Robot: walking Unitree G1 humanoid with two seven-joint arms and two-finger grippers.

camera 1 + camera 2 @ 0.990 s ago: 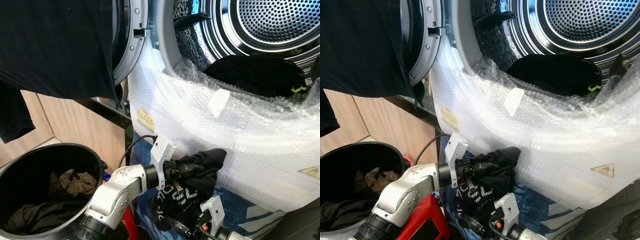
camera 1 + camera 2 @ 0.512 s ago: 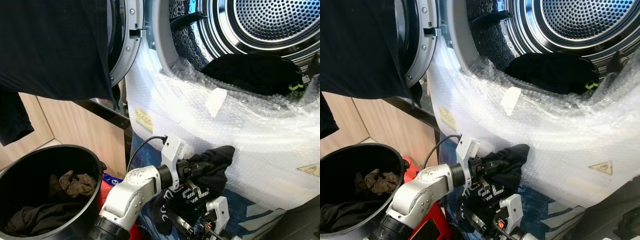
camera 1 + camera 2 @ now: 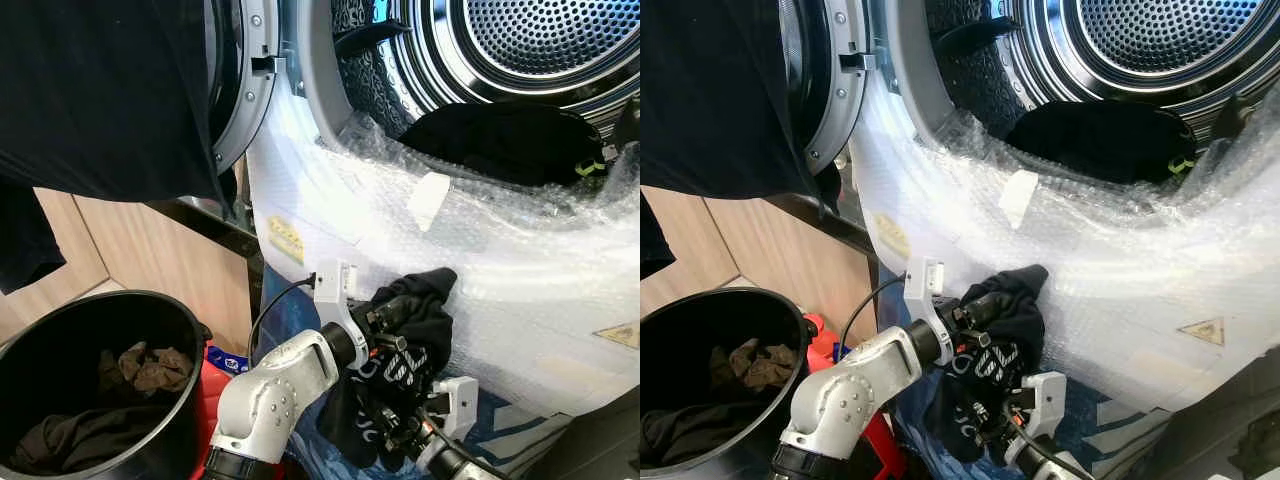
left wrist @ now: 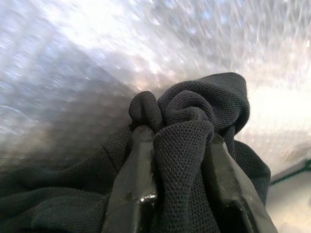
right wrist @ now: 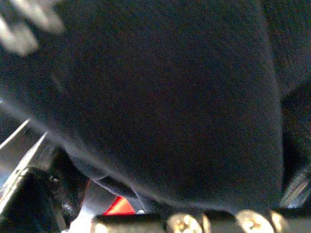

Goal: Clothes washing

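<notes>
A black garment with white print hangs in front of the washer's bubble-wrapped front, below the drum opening. My left gripper is shut on the garment's bunched top; in the left wrist view the cloth is pinched between both black fingers. My right gripper sits low under the hanging garment, with dark cloth pressed close against its camera. Another black piece of clothing lies inside the steel drum.
The washer door stands open on the left with a black garment draped over it. A black bin holding brown and dark clothes stands at the lower left. Wooden cabinet fronts are behind it.
My left gripper has raised the black garment a little higher against the bubble wrap. The right arm has come up on the right beneath the garment.
</notes>
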